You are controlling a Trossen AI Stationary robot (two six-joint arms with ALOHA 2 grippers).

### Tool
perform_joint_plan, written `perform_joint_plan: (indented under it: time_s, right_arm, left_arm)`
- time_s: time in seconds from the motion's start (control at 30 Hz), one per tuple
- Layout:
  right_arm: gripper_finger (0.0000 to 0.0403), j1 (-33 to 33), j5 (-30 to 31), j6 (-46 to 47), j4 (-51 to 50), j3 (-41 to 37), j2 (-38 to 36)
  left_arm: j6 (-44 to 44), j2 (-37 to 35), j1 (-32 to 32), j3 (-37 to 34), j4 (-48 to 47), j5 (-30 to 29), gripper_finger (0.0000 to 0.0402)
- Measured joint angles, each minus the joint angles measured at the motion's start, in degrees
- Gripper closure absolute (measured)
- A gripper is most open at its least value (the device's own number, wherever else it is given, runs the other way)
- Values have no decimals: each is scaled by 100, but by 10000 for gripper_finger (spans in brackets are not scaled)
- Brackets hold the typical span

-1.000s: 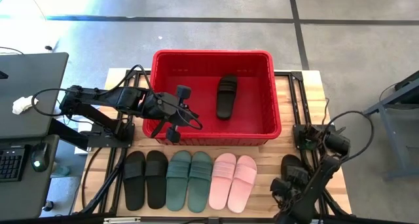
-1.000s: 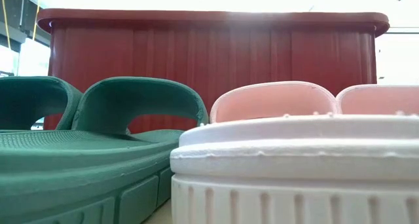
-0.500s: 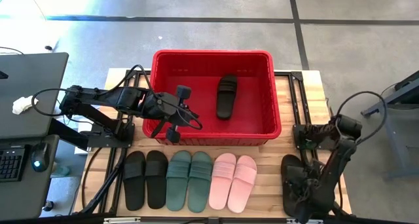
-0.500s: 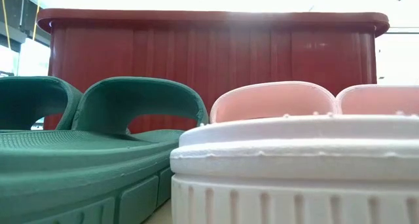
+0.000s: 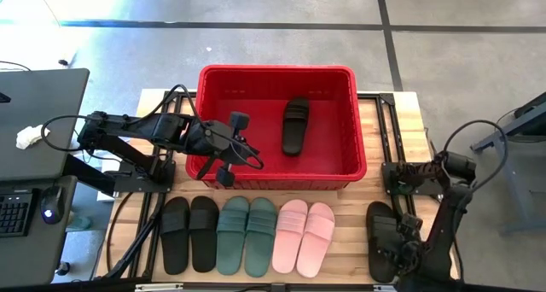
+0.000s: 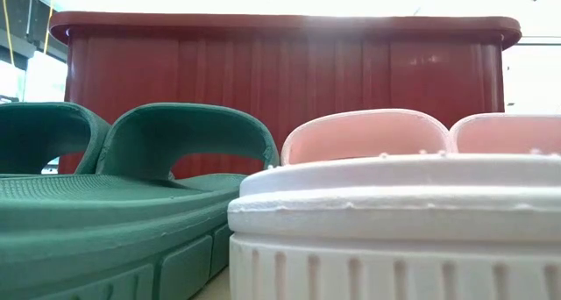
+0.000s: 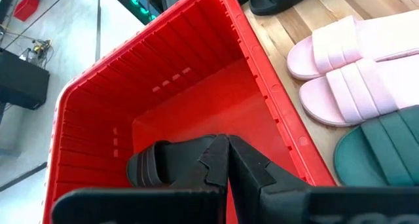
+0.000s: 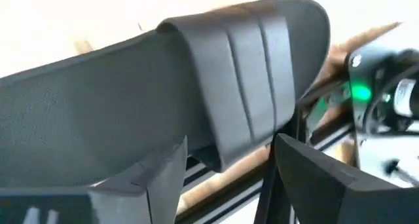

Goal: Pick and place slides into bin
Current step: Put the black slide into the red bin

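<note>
Right claw (image 5: 401,251) stands wide astride the black slide's (image 5: 381,230) strap — positioned to grip; left claw (image 5: 229,147) shut over the bin (image 5: 277,73).

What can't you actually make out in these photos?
- High view: much of the lone black slide is hidden beneath the right pincer and arm.
- Low view: the pink slide blocks the table's right side; the bin hides its own contents.

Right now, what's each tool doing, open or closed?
Left tool: closed, empty, over the red bin.
Right tool: open around a black slide.
</note>
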Motion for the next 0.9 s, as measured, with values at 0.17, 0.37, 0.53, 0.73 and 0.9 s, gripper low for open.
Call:
perform_joint_plan:
  time_s: [0.17,0.37,0.53,0.73,0.9]
  right_arm:
    - [176,44,50,-114,-599,2,0]
    - [176,-22,271,-133,-185,0,0]
    - [176,-20,129,-104,173,0,0]
    - [176,-29,323,-195,353,-191,0]
    - [176,-168,-139,-373,597,-589,1]
  left_arm:
    - [116,0,0,0,-2,-2,401]
    - [219,0,0,0,-4,-2,401]
    - [219,0,0,0,-7,-2,401]
    - [219,43,0,2,-6,-4,401]
    - [219,133,0,11,-12,-5,401]
